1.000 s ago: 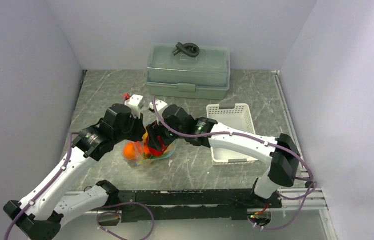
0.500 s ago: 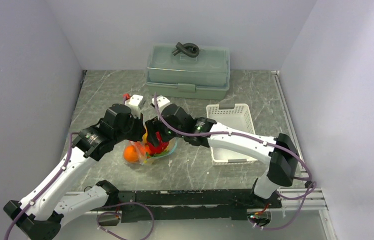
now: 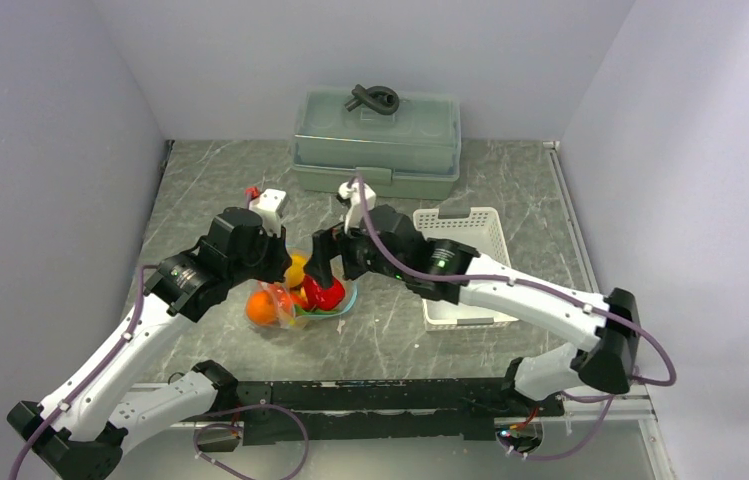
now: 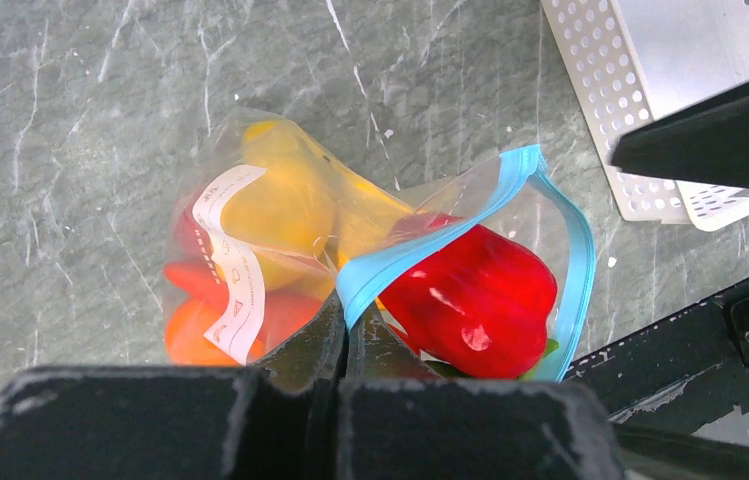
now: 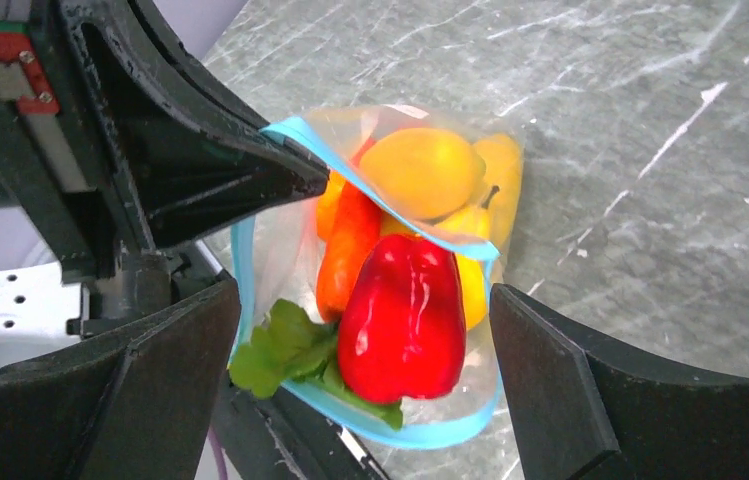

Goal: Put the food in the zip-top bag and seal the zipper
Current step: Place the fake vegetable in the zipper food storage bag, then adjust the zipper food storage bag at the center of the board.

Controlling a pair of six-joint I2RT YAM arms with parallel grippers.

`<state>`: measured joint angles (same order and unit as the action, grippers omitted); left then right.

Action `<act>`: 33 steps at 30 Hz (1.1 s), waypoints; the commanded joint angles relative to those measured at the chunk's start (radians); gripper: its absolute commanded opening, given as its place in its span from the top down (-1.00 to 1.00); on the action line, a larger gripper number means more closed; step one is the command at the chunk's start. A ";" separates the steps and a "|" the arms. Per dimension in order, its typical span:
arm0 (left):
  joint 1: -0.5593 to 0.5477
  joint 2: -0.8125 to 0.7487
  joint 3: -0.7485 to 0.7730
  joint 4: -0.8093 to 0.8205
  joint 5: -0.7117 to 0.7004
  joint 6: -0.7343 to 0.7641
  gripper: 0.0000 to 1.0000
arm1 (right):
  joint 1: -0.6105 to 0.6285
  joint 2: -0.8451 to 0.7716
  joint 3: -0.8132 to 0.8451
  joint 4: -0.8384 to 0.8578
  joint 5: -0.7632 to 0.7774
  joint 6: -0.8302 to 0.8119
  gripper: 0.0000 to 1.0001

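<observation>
Near the middle of the desk [image 3: 510,190], just left of the white basket [image 3: 491,225], lies the zip-top bag [image 4: 262,128], mouth gaping. It's loaded with the food: a red pepper [image 4: 470,295] right at the opening, a yellow fruit [image 4: 280,205] behind it, something orange [image 4: 188,338] at the bottom, and a green leaf [image 5: 280,352] beside a carrot [image 5: 345,250]. Left fingers [image 4: 322,335] are pressed tight together, pinching the teal zipper [image 4: 430,240] at one side of the mouth and holding that edge up. Right fingers [image 5: 560,390] are spread wide, one either side of the open mouth, gripping nothing; the pepper sits between them. Back along the far edge, well apart, sits the grey-green lidded box [image 3: 375,140].
</observation>
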<state>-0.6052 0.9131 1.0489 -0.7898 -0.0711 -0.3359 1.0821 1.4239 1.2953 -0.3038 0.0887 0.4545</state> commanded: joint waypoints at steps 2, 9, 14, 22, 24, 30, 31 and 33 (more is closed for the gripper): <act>0.007 -0.010 0.003 0.047 0.017 -0.002 1.00 | 0.003 -0.097 -0.070 -0.024 0.100 0.101 -0.90; 0.008 -0.013 0.003 0.047 0.018 -0.002 1.00 | 0.002 -0.108 -0.149 -0.065 0.131 0.205 -0.53; 0.008 -0.014 0.002 0.045 0.013 -0.003 1.00 | 0.002 -0.090 -0.186 -0.077 0.146 0.267 -0.25; 0.008 -0.013 0.002 0.043 0.012 -0.003 1.00 | 0.002 -0.095 -0.252 -0.067 0.175 0.331 0.13; 0.008 -0.013 0.002 0.044 0.011 -0.003 1.00 | 0.002 -0.090 -0.257 -0.061 0.175 0.339 0.26; 0.008 -0.016 0.002 0.044 0.011 -0.004 1.00 | 0.002 -0.057 -0.254 -0.055 0.174 0.348 0.52; 0.008 -0.016 0.002 0.044 0.013 -0.005 1.00 | 0.002 -0.051 -0.253 -0.053 0.173 0.349 0.56; 0.009 -0.016 0.002 0.045 0.018 -0.003 1.00 | 0.002 -0.041 -0.244 -0.051 0.164 0.346 0.76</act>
<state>-0.6014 0.9131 1.0489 -0.7898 -0.0677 -0.3363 1.0821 1.3685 1.0367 -0.3874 0.2359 0.7868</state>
